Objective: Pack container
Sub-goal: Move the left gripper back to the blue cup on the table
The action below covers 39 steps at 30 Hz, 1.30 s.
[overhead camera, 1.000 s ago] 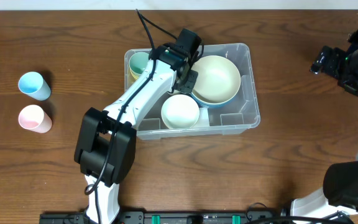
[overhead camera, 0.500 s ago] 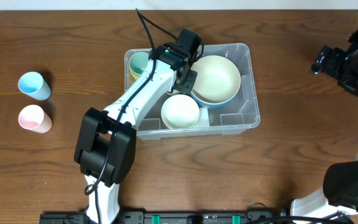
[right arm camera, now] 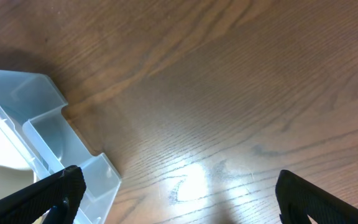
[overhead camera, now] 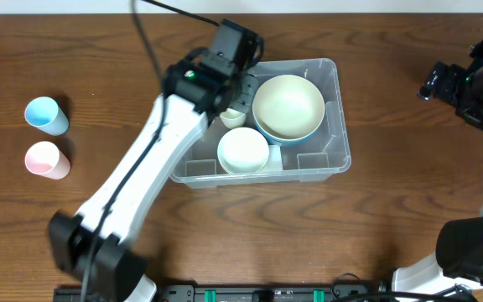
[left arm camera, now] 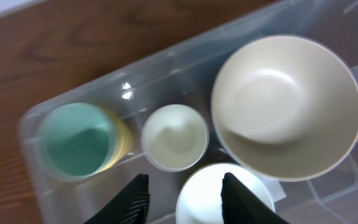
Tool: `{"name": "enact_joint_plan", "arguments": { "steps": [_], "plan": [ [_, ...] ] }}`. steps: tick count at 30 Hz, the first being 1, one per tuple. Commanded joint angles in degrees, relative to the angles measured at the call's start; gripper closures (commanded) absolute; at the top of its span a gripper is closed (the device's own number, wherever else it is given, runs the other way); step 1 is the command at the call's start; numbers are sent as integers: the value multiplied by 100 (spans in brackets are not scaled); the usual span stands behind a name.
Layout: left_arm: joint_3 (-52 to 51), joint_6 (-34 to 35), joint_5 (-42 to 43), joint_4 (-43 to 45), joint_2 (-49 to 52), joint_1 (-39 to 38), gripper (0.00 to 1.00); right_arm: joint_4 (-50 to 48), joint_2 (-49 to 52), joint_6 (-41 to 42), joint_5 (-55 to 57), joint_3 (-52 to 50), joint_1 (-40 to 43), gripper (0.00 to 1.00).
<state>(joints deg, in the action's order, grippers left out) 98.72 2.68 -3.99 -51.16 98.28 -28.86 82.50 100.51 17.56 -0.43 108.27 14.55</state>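
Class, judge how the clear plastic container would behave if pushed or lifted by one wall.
The container probably slides rather than tips: it sits low and wide on the smooth wooden table. Its thin clear walls may flex under a one-sided lift. The stacked bowls likely make their end heavier.

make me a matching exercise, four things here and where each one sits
Things:
1 blue cup
2 green cup
3 large cream bowl
4 small white bowl

Places:
a stacked on a blue bowl
b on the table beside the pink cup
c nested in a yellow cup
d by the container wall nearest the robot

Pairs: 1-b, 2-c, 3-a, 4-d
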Motion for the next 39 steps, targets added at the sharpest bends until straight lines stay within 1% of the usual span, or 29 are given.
{"name": "enact_joint_plan", "arguments": {
  "steps": [1,4,10,16,17,20,22,25,28,31,32,33,39],
  "plan": [
    [118,20,-678,-234,-396,221,56,4,-33,63,0,70,7,1],
    [118,264,-1014,-516,-614,623,55,4,-33,63,-2,70,7,1],
    [114,619,-1023,-964,-654,2000,54,4,-33,63,-2,70,7,1],
    [76,831,-815,-907,-522,3224,52,4,-33,63,-2,70,7,1],
    [76,890,-804,-874,-481,3392,49,4,-33,63,-2,70,7,1],
    [72,1060,-807,-761,-295,3779,47,4,-33,63,-2,70,7,1],
    [72,1228,-809,-664,-155,3976,42,4,-33,63,-2,70,7,1],
    [72,1589,-807,-492,131,4264,41,2,-33,61,-2,70,7,1],
    [72,1781,-807,-273,424,4450,41,4,-33,63,-2,70,7,1],
    [72,1779,-809,-105,708,4559,41,4,-33,63,0,70,7,1],
    [72,1779,-811,-50,800,4592,39,4,-33,63,-2,70,7,1],
    [72,1779,-813,9,901,4631,35,4,-33,63,-2,70,7,1],
    [72,1622,-811,284,1307,4830,35,4,-33,61,-2,70,7,1]
  ]
}}
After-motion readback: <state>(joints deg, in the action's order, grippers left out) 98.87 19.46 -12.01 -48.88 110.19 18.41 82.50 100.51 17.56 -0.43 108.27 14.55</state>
